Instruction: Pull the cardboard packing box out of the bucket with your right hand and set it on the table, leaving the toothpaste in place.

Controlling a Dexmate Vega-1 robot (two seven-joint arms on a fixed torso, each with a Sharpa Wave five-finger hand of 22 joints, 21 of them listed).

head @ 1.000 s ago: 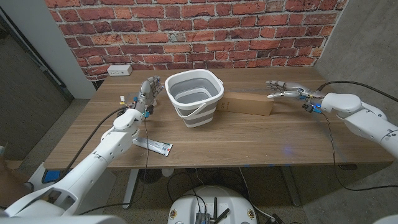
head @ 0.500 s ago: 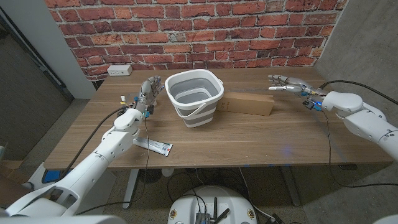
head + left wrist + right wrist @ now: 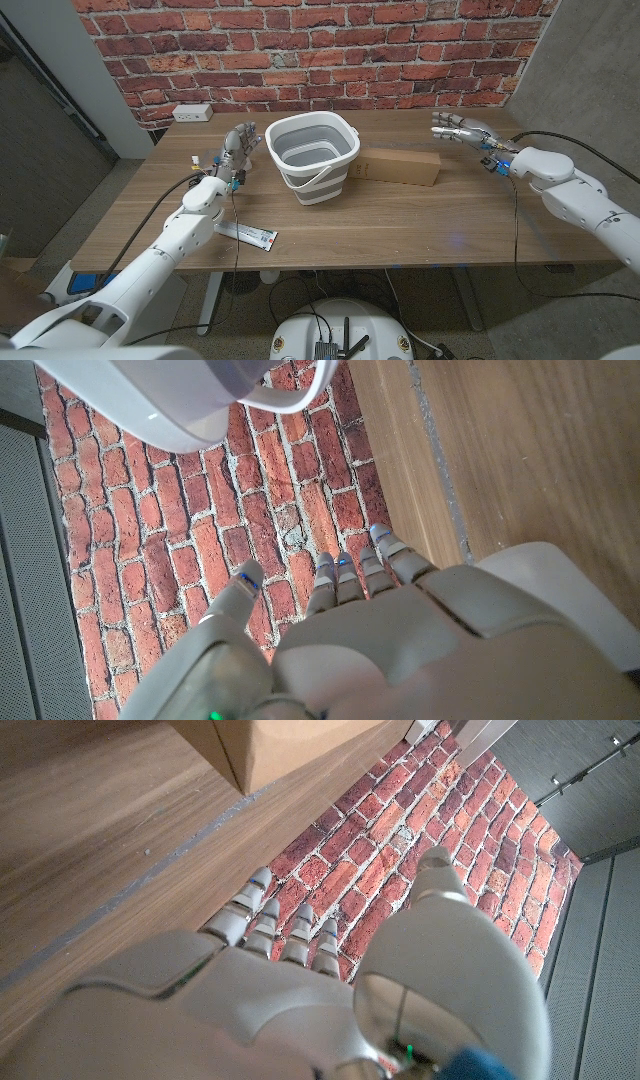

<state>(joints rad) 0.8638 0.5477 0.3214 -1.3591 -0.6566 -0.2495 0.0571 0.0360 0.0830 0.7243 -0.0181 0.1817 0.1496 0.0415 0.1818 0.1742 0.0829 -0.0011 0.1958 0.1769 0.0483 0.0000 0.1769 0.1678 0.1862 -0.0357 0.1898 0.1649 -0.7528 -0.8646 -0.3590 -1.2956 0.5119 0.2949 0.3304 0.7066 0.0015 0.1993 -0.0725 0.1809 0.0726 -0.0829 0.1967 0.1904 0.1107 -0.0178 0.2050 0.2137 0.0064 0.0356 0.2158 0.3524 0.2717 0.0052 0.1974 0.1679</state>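
Judging by how things lie, the main step looks done: the cardboard packing box (image 3: 401, 166) lies on its long side on the desk (image 3: 400, 225), just beside the bucket (image 3: 312, 156) and clear of the right hand (image 3: 459, 131). What seems left is only parking that hand. The toothpaste (image 3: 246, 234) lies on the desk near its front edge, well apart from the bucket and from both sets of fingers.

The right hand hovers above the desk beyond the box's far end, its fingers (image 3: 268, 916) stretched out and apart, gripping nothing; the box's corner (image 3: 270, 745) shows just ahead of the fingertips. The left hand (image 3: 236, 147) stands raised beside the bucket, on the side away from the box, its fingers (image 3: 345, 575) extended toward the brick wall (image 3: 320, 50), holding nothing, near the bucket's rim (image 3: 180, 400).
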